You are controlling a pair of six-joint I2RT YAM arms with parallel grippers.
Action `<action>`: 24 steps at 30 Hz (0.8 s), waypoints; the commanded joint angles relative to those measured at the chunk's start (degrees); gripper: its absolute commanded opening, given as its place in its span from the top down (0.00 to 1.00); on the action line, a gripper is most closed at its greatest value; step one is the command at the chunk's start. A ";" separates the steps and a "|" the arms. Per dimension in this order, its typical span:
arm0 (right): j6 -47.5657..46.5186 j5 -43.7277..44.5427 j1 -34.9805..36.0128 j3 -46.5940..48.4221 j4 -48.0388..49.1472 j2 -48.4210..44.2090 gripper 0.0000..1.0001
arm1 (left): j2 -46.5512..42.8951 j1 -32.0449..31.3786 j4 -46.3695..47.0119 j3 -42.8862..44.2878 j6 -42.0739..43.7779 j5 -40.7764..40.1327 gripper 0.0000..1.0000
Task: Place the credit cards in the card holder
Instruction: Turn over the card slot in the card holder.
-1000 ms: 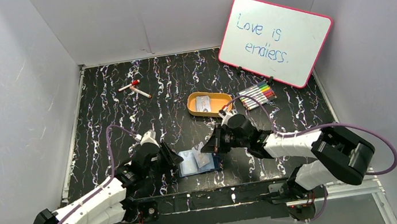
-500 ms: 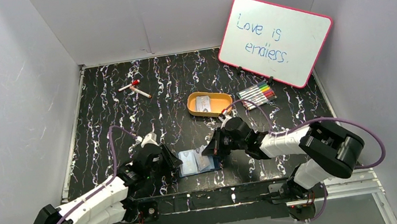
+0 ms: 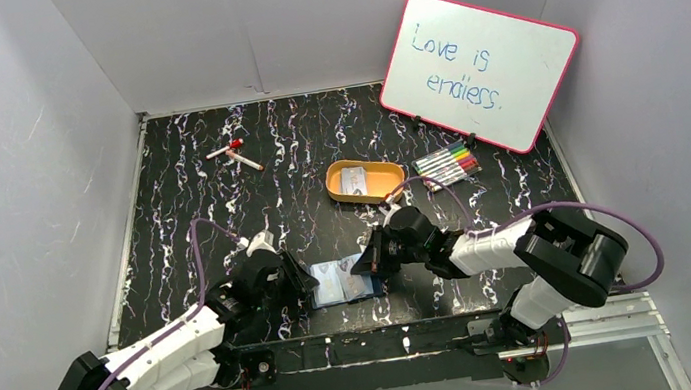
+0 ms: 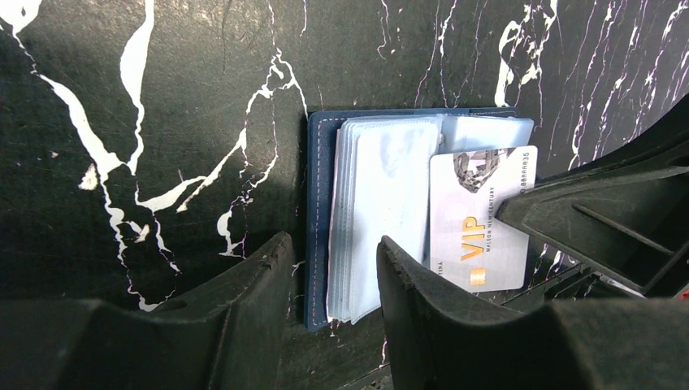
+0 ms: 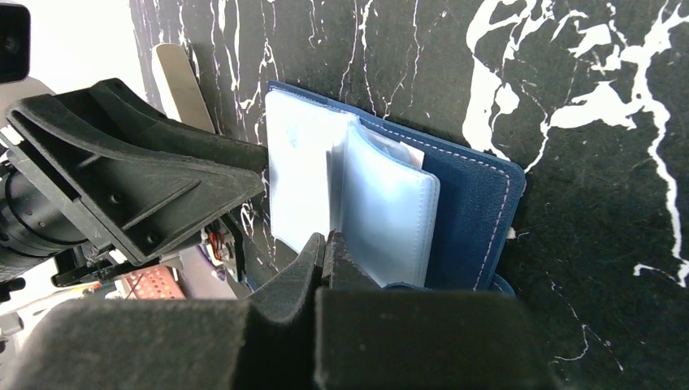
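Bench (image 3: 201,204): black with white marbling, filling the middle of the top view.
Loose pens: a red-capped marker (image 3: 225,149) and a pale pen (image 3: 244,160) lie touching in the upper left of the bench, well apart from everything else.
Left gripper (image 3: 298,280): low at the lower centre-left, against the left edge of the card holder. Its fingers stand partly apart, one beside the navy cover and one over the sleeve stack. Nothing is pinched between them.
Card holder (image 4: 318,195): navy, lying open and flat on the bench at the lower centre of the top view, between the two grippers.
Clear sleeves (image 4: 382,195): fanned in a stack over the left half of the open holder.
VIP credit card (image 4: 475,219): pale, with gold lettering, held over the right half of the holder, its left edge against the sleeve stack. Whether it sits inside a sleeve cannot be told.
Right gripper (image 5: 325,244): fingers pressed fully together, with the tip at the right side of the holder, touching the VIP credit card's right edge. The fingers pinch the card by its right part.
Orange oval tray (image 3: 388,181): above and right of the holder, near the bench centre.
Second credit card (image 3: 353,180): lying inside the tray.
Coloured marker set (image 3: 447,165): just right of the tray.
Whiteboard (image 3: 478,69): pink-framed, tilted at the upper right, reading "Love is endless."
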 commanded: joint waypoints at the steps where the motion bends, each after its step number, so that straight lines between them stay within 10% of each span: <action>1: 0.29 -0.24 0.54 0.54 3.20 0.75 1.00 | -0.21 0.08 0.03 -0.72 -0.19 0.62 0.59; 24: 4.72 5.52 1.71 -0.51 7.63 3.67 1.00 | 0.26 0.05 0.65 -1.65 -0.55 2.32 0.61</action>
